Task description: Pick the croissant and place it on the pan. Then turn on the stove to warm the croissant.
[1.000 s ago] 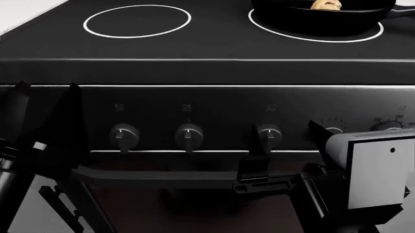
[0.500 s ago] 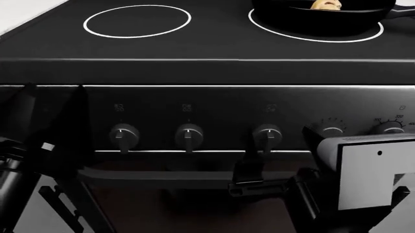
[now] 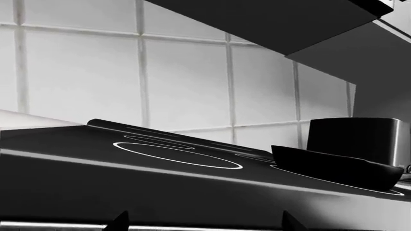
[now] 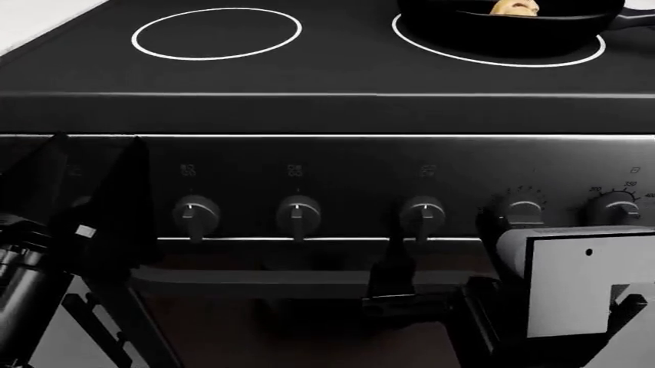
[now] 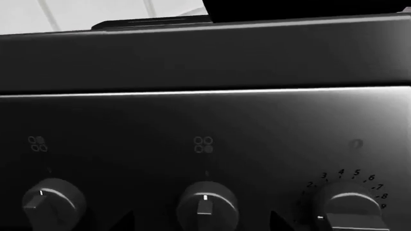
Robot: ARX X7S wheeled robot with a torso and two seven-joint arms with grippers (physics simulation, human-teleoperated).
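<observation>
The croissant lies inside the black pan, which sits on the front-right burner ring of the stove. The pan also shows in the left wrist view, on the glass top. My right gripper hangs open, close in front of the third knob of the front row. In the right wrist view that knob stands between the open fingertips of the right gripper without touching them. My left gripper is open and empty at the stove's left front edge, as the left gripper shows in its own view.
Two more knobs sit to the left, and two numbered dials to the right. The oven door handle runs below the knobs. A tall black object stands behind the pan. A tiled wall backs the stove.
My right gripper has sunk a little lower and its white wrist block has dropped in the head view. My left gripper has shifted slightly right. Pan and croissant are unmoved.
</observation>
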